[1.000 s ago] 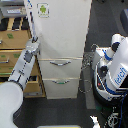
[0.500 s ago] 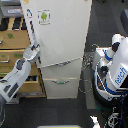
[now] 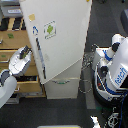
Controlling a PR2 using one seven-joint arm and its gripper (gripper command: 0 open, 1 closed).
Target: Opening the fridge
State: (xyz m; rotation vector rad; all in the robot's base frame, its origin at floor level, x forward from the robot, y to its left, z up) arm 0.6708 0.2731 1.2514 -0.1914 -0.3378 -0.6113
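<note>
The tall white fridge [image 3: 60,45] fills the middle of the exterior view. Its large upper door carries a green android sticker [image 3: 50,30] and a dark vertical handle [image 3: 39,57] near its left edge. The door's bottom edge runs on a slant, so the door stands swung out from the body. Below it sits a lower drawer [image 3: 62,89] with a silver handle. My gripper [image 3: 25,51] is clear of the door's left edge, just left of the handle at mid-height. Its fingers are too small and dark to read.
A wooden drawer cabinet [image 3: 12,47] stands directly behind my arm on the exterior view's left. A white robot base with a blue label [image 3: 117,72] and loose cables [image 3: 89,70] sits close to the fridge on the exterior view's right. Dark floor lies in front.
The upper door has swung outward from the fridge body; it looked flush before. My arm has drawn back toward the exterior view's left, clear of the door's edge.
</note>
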